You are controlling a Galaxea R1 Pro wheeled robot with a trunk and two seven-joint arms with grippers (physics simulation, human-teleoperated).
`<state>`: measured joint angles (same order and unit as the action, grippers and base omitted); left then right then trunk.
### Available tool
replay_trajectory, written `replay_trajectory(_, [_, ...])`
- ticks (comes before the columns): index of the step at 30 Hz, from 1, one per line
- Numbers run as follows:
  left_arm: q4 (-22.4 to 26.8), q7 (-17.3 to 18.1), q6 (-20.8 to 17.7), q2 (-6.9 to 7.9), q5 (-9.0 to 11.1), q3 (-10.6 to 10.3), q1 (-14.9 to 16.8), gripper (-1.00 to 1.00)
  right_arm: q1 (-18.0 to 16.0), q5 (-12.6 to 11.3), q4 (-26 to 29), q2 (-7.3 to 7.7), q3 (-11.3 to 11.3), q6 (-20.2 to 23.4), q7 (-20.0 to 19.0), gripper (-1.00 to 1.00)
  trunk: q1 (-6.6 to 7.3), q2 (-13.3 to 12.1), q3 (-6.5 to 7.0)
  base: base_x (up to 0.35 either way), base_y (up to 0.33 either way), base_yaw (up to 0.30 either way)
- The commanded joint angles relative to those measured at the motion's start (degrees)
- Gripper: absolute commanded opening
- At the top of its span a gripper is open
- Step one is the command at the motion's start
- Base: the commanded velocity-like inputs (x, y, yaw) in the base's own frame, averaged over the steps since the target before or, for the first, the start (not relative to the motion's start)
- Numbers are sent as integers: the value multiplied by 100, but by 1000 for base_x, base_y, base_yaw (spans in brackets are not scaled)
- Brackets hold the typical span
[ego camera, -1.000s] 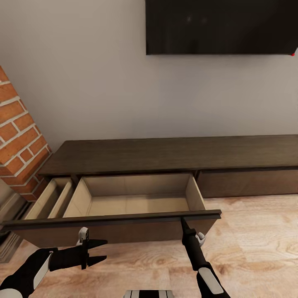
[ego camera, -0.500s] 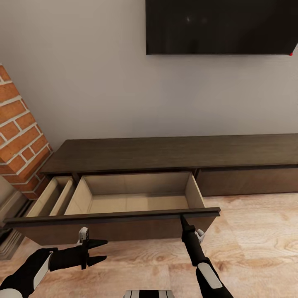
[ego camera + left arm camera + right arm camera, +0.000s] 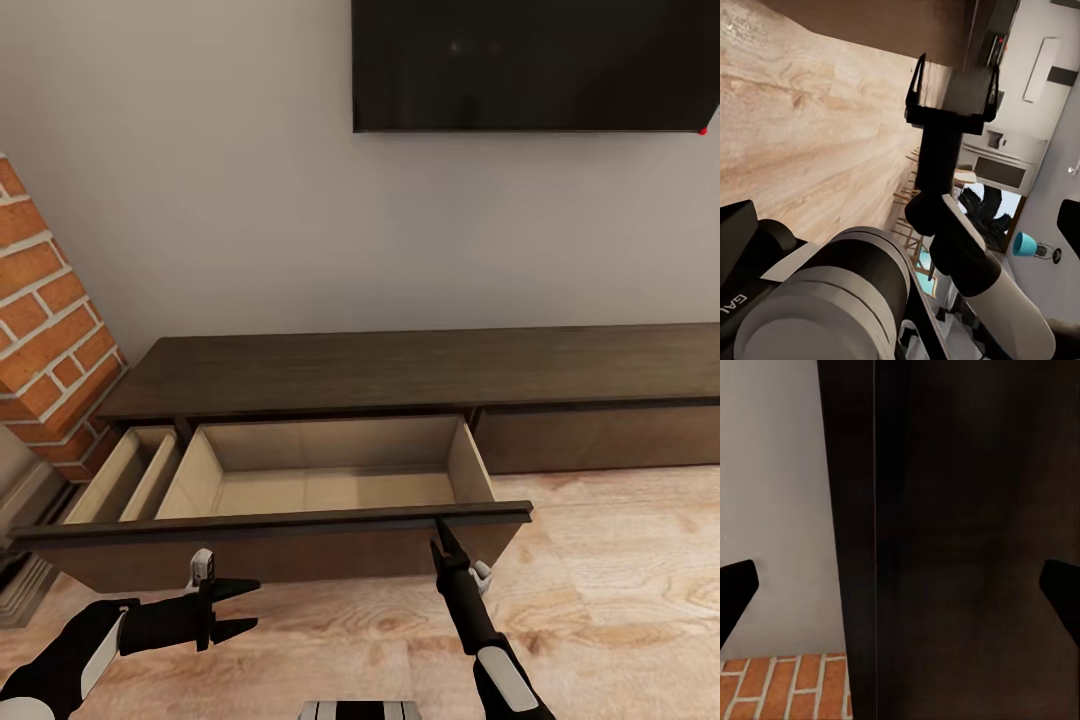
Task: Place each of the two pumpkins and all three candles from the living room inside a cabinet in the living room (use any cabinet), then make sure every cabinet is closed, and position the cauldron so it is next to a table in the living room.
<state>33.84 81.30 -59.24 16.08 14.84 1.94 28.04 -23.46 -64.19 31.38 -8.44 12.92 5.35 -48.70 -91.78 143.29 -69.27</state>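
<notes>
The long dark brown cabinet [image 3: 400, 370] stands against the wall. Its wide drawer [image 3: 320, 490] is pulled out, and its pale inside holds nothing. My right gripper [image 3: 438, 525] points up at the top lip of the drawer front. It is open, and in the right wrist view [image 3: 900, 585] the dark front panel [image 3: 945, 547] lies between its spread fingers. The left wrist view also catches the right gripper [image 3: 952, 86] against the front panel. My left gripper [image 3: 255, 603] hovers open and holding nothing, low before the drawer front, pointing right. Pumpkins, candles and cauldron are out of view.
A brick column [image 3: 45, 330] rises left of the cabinet, beside a narrow pale compartment [image 3: 120, 480] that also stands open. A dark TV [image 3: 535, 65] hangs on the wall above. The cabinet's right drawer front [image 3: 600, 440] is shut. Wooden floor [image 3: 620, 600] stretches to the right.
My right gripper has opened its fingers at the drawer front, staying nearly in place. The left arm has not moved. The view shifted a touch a second ago.
</notes>
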Motion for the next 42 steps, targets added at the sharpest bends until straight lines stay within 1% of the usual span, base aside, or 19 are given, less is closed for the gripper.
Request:
replay_trajectory(1, [-2, 0, 0, 0, -3, 1, 0, 100, 0, -2, 0, 0, 0, 1, 1, 100, 0, 0, 0, 0, 0, 0])
replay_trajectory(8, [-1, 0, 0, 0, -7, 5, 0, 100, 1, -3, 0, 0, 3, 1, 6, 100, 0, 0, 0, -3, 0, 0])
replay_trajectory(14, [-4, 0, 0, 0, -7, 1, 0, 100, 0, 8, 2, 29, -6, 56, 41, 100, 0, 0, 0, -144, 0, 0])
replay_trajectory(16, [-3, -5, 3, 0, -7, 0, 0, 100, 0, 16, 6, 41, -8, 210, 53, 100, 0, 0, 0, -168, 0, 0])
replay_trajectory(19, [-4, -6, 7, 0, -6, 7, 0, 100, -5, 41, 12, 57, -8, 570, 145, 100, 0, 0, 0, -68, 0, 0])
replay_trajectory(23, [-6, -3, -1, 0, 23, 33, 0, 100, -15, 52, 16, 85, -10, 1066, 418, 100, 0, 0, 0, -21, 0, 0])
replay_trajectory(24, [-5, -3, -10, 0, 31, 45, 0, 100, -19, 54, 17, 105, -10, 1212, 537, 100, 0, 0, 0, -8, 0, 0])
replay_trajectory(27, [-6, -2, -25, 0, 44, 60, 0, 100, -24, 41, 17, 175, -4, 1481, 765, 100, 8, -4, 66, -5, 0, 0])
replay_trajectory(28, [-7, -1, -29, 0, 47, 63, 0, 100, -25, 32, 17, 217, -3, 1616, 864, 100, 10, -5, 89, -2, 0, 0])
replay_trajectory(30, [-8, -1, -38, 0, 50, 62, 0, 100, -26, 11, 16, 333, 3, 1933, 1032, 100, 54, -86, 125, -1, 0, 0])
replay_trajectory(31, [-8, -2, -39, 0, 49, 55, 0, 100, -26, 6, 14, 367, 6, 2028, 1066, 100, 76, -126, 142, 0, 0, 0])
replay_trajectory(33, [-22, -1, -42, 0, 47, 30, 0, 100, -27, -4, 11, 491, 25, 2465, 1212, 100, 120, -206, 178, 0, 0, 0])
replay_trajectory(35, [-57, -2, -43, 0, 43, 26, 0, 100, -27, -6, 12, 536, 40, 2659, 1315, 100, 164, -286, 214, 0, 0, 0])
replay_trajectory(36, [-105, -5, -43, 0, 35, 22, 0, 100, -25, -13, 16, 606, 63, 2870, 1476, 100, 186, -326, 232, 0, 0, 0])
replay_trajectory(37, [-116, -8, -43, 0, 28, 21, 0, 100, -17, -15, 16, 642, 71, 2931, 1522, 100, 208, -366, 250, 0, 0, 0])
replay_trajectory(38, [-136, -31, -44, -6, 10, 13, 3, 100, 19, -25, 20, 807, 92, 3148, 1616, 100, 230, -406, 268, 0, 0, 0])
replay_trajectory(39, [-141, -42, -44, -8, 5, 9, 2, 100, 27, -24, 20, 877, 97, 3235, 1636, 100, 252, -447, 286, 0, 0, 0])
replay_trajectory(42, [-153, -103, -33, -15, -43, -10, 7, 100, 46, -10, -51, 1372, 110, 3787, 1691, 100, 318, -567, 340, 0, 0, 0])
